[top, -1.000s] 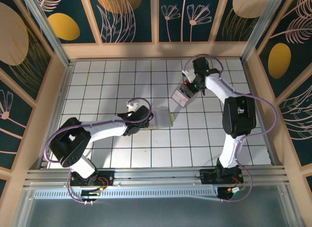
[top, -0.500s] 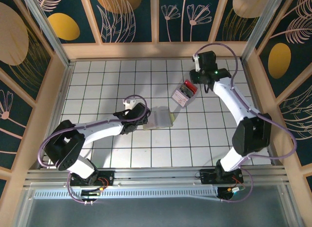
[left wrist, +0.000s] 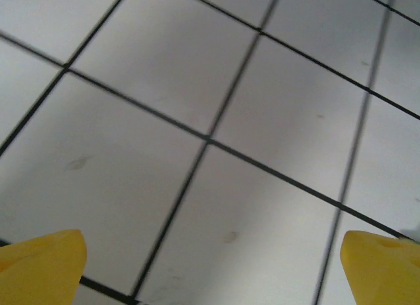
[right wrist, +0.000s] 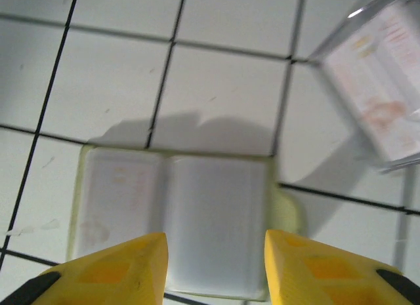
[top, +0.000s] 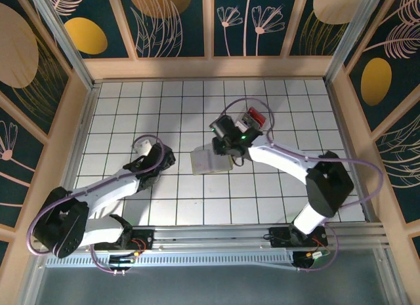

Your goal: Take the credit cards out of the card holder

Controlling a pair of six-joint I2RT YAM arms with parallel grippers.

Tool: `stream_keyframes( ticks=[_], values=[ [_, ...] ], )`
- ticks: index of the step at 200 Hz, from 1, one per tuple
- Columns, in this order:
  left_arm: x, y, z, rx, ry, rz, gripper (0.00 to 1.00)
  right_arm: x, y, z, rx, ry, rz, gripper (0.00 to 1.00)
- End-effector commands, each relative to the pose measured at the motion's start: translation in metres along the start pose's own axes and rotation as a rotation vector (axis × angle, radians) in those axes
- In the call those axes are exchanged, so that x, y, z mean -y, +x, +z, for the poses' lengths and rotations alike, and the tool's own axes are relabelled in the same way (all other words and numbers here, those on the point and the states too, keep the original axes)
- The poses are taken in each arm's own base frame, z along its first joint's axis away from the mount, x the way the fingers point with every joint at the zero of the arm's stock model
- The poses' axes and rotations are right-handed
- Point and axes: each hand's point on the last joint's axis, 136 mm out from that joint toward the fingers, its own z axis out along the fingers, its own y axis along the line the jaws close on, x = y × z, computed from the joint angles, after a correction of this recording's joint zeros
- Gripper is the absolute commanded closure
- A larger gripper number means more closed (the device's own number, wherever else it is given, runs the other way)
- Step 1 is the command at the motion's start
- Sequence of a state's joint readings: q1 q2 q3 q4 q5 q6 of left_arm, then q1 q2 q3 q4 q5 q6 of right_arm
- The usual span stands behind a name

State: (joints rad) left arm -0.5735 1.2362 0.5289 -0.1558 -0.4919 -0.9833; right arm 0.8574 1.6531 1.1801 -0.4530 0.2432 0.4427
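The card holder (top: 209, 162) lies open and flat on the white tiles, yellow-green at the rim and pale inside (right wrist: 174, 223). My right gripper (top: 220, 149) hovers just above it. In the right wrist view its yellow fingers (right wrist: 215, 243) stand apart over the holder's right half with nothing between them. Removed cards (top: 252, 119) stand in a clear box beyond it, one pale and glossy (right wrist: 377, 88). My left gripper (top: 161, 162) sits to the left of the holder, apart from it. It is wide open (left wrist: 213, 243) over bare tile.
Wooden walls (top: 77, 115) close in the tiled floor (top: 164, 108) on three sides. The right arm (top: 282, 157) stretches across the middle from its base at the near edge. The tiles at the far left are bare.
The right arm left a card in the clear box and swung in over the card holder, its jaws opening. The left arm pulled back to the left, off the holder.
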Motion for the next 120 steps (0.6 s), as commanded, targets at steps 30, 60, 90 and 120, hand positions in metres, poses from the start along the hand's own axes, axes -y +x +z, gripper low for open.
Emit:
stream_keyframes(
  ticks=[30,60,90,120],
  values=[
    [-0.02,-0.009,-0.004,0.047,0.035,-0.201,0.01,-0.051,0.029,0.039,-0.076,-0.015,0.011,0.53],
    [-0.031,-0.007,-0.004,0.064,0.016,-0.237,0.01,-0.064,0.035,0.054,-0.108,-0.049,0.003,0.49],
    [-0.038,-0.002,-0.002,0.064,0.01,-0.266,0.01,-0.067,0.037,0.064,-0.122,-0.036,-0.009,0.47],
    [-0.04,0.0,-0.001,0.061,0.003,-0.269,0.01,-0.066,0.038,0.069,-0.126,-0.014,-0.027,0.45]
  ],
)
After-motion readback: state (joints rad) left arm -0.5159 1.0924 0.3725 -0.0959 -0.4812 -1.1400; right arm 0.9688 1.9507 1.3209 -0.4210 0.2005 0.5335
